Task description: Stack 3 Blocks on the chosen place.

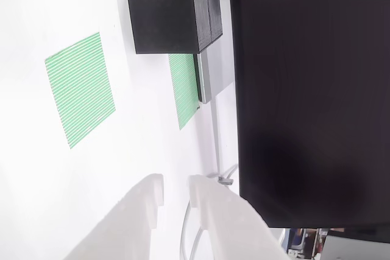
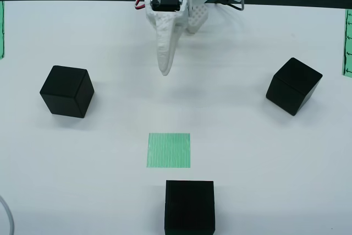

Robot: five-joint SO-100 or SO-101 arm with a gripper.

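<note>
Three black blocks lie on the white table in the overhead view: one at the left (image 2: pixel 67 91), one at the right (image 2: pixel 293 85), one at the front (image 2: pixel 190 206). The chosen place (image 2: pixel 169 149), a green striped square, lies bare just behind the front block. My white gripper (image 2: pixel 165 70) hangs over the table's far middle, away from every block. In the gripper's own view, which is turned on its side, its fingers (image 1: pixel 176 190) stand a little apart with nothing between them. A block (image 1: pixel 172 16) sits ahead, and the striped square (image 1: pixel 80 89) lies to the left.
A large glossy black monitor (image 1: pixel 311 89) takes up the right of the gripper's view, with a longer green striped band (image 1: pixel 184 89) and a grey bar (image 1: pixel 207 74) beside it. Green bands mark the table's left edge (image 2: pixel 1 28) and right edge (image 2: pixel 347 42).
</note>
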